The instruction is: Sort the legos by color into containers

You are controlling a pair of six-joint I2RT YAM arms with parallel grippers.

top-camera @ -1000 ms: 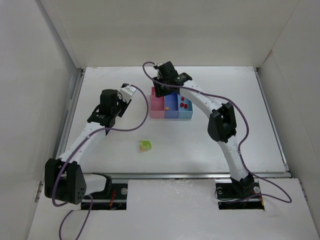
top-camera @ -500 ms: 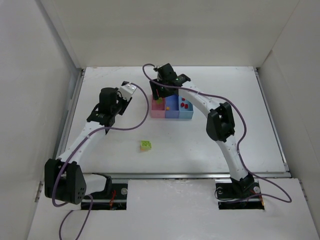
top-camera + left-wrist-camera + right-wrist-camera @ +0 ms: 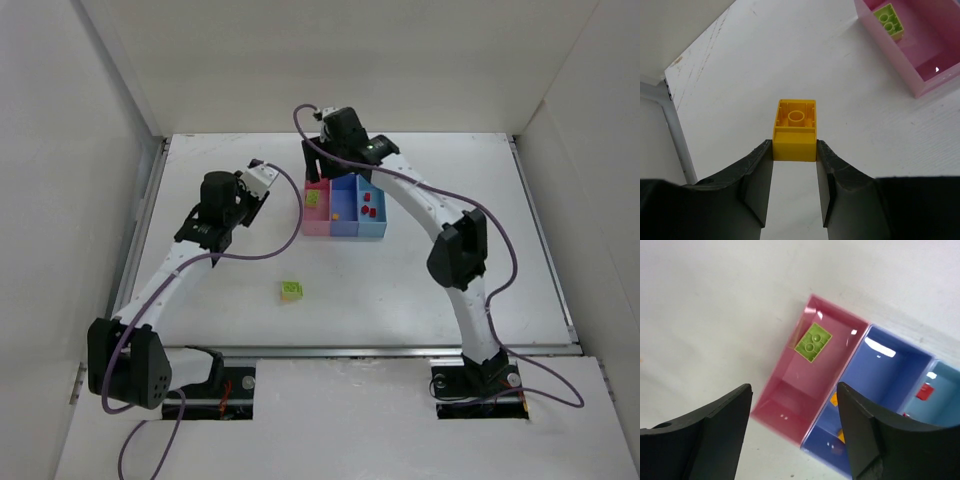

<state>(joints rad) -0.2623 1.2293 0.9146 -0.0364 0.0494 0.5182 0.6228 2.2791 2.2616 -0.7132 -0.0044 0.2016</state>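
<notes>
Hard to make out from above: the yellow brick [image 3: 795,131], lost under the left wrist, over the table [image 3: 450,290] left of the bins. Plain only in the left wrist view, pinched at its near end by the left gripper [image 3: 794,147], fingers set narrow on its two side walls. Shows a hollow underside with one round tube; stud side hidden.

Cut off in that same view by the top right corner: the pink bin [image 3: 920,75], with a lime brick [image 3: 888,20] lying on its floor.

Right gripper [image 3: 793,390] hanging over the bins near the middle of the table's far edge, fingers spread wide and holding nothing. Between them, the pink bin again with the lime brick studs-up toward its far end. Beside it the medium blue bin [image 3: 885,370], its near end covered by the right finger; only slivers of orange bricks [image 3: 835,400] peeking out there. Light blue bin [image 3: 945,390] clipped by the picture's right edge. Three red bricks [image 3: 369,205] inside it, seen from above.

Second lime brick [image 3: 292,290] lying alone on the table, nearer the near edge, well apart from the bins.
</notes>
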